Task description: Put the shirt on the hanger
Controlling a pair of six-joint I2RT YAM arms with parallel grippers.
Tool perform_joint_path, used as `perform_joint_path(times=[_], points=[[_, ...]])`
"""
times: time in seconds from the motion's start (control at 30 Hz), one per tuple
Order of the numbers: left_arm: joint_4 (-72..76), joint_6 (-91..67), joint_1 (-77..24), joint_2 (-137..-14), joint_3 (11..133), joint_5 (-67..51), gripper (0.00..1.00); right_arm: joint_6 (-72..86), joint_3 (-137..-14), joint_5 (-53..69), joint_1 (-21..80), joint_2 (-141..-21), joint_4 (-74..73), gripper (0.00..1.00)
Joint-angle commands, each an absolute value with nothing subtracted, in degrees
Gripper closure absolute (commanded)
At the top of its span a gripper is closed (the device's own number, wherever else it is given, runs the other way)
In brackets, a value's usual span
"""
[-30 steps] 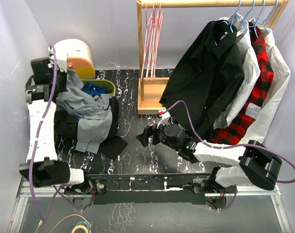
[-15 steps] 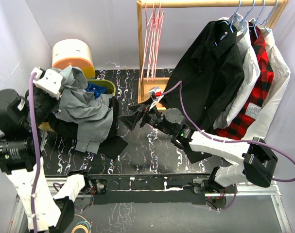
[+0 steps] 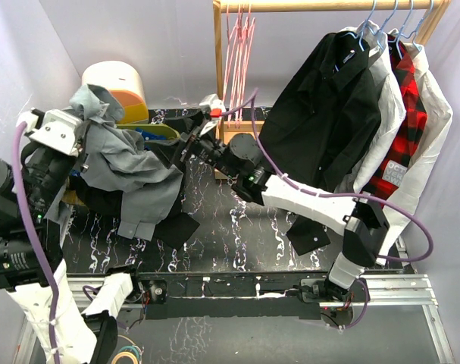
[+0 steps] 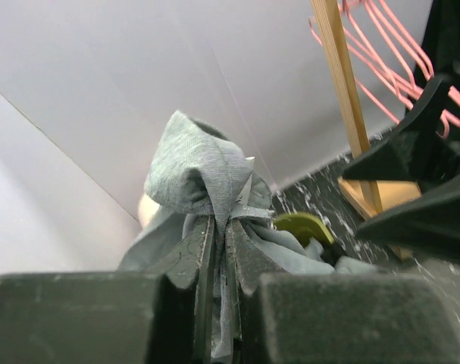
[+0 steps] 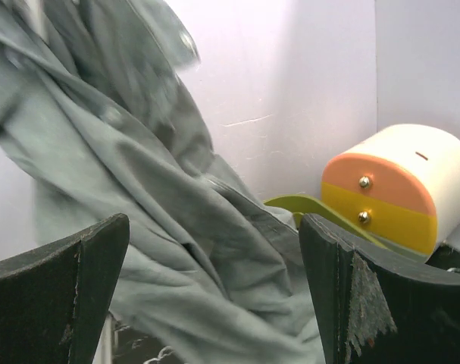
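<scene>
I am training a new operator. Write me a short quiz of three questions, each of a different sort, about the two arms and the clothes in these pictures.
1. True or false: the left end effector is shut on the grey shirt.
2. Fill in the missing word: the right end effector faces the shirt with its fingers wide ____.
3. Where are the pink hangers?
A) hanging on the wooden rail
B) in the right end effector
C) inside the shirt

Key: 1 true; 2 open; 3 A.
</scene>
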State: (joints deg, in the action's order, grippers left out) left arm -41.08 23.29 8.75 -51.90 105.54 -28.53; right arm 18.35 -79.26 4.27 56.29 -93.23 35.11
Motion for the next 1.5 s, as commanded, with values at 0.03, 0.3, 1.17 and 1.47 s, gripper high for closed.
perform_joint_path(times=[0.03,0.3,1.17,1.47], points=[[-25.74,19.65,8.61,-49.34,107.54,-26.99,1.0,9.04,-87.54,13.06,55.84,-99.61,34.23,0.02],[-9.65,20.31,8.61,-44.02,98.1,-24.89,1.0,26.3,-86.77,33.56,45.91,-105.19,48.05,0.01],[11.98,6.49,8.59,-40.8,91.6,-40.88,1.0,20.18,-91.21,47.31,45.96,-104.84,37.5,0.02],[7.9,12.61,8.57,-39.63,90.96,-37.33,1.0,16.96,-92.95,43.46,48.16,-106.56,32.54,0.92]])
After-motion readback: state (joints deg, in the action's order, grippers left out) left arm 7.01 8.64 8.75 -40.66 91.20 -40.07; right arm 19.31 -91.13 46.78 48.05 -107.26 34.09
